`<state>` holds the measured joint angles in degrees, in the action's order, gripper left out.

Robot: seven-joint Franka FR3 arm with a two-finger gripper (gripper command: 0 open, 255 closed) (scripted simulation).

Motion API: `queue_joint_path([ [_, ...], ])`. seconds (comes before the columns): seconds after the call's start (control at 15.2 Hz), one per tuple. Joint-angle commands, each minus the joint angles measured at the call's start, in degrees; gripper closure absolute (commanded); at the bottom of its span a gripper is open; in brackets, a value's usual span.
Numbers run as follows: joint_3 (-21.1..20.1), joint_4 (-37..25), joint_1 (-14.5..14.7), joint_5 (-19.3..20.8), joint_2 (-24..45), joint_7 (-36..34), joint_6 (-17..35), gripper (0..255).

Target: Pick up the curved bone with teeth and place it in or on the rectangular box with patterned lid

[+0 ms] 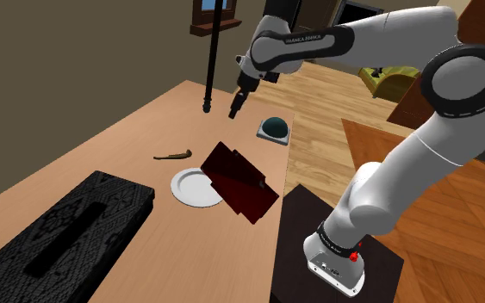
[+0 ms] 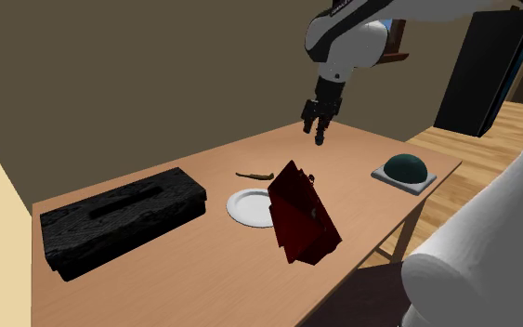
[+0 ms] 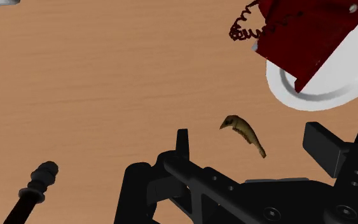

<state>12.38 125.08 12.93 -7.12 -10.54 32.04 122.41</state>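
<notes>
- While the gripper is hanging high above the table, I am seeing its two fingers standing wide apart and holding nothing.
- In the wrist view the bone is showing between the fingers, far below them, but I am judging that the hand is still off to one side of it and has to move across before descending.
- The bone is lying flat on the bare wood, near the plate but not touching it, at the shoulder view's left of the plate.
- The box is sitting at the other end of the table, well apart from the bone. I am thinking the carry will be a long one.
- A dark red thing is leaning tilted over one edge of the plate. I am planning to keep the descent on the bone's side, because this thing is rising higher than the bone.
- A black pole is standing just beside the gripper in the shoulder view, so I am watching the clearance there.
- Counting now: one bone, one box, one plate, one red thing, one pole, and one dark dome on a grey base near the far edge.
</notes>
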Motion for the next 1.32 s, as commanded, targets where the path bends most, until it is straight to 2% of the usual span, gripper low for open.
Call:
queue_joint_path([
  [0.0, 0.2, -2.0, 1.1, -2.1, 4.6, 4.4, 1.7, 0],
  [0.66, -3.0, -14.1, 3.0, -10.5, 24.3, 23.3, 4.7, 0],
  [1.06, -6.7, -22.6, 3.3, -12.4, 35.2, 31.8, 4.7, 0],
  [1.25, -7.3, -23.3, 3.4, -12.7, 37.2, 32.8, 5.8, 0],
])
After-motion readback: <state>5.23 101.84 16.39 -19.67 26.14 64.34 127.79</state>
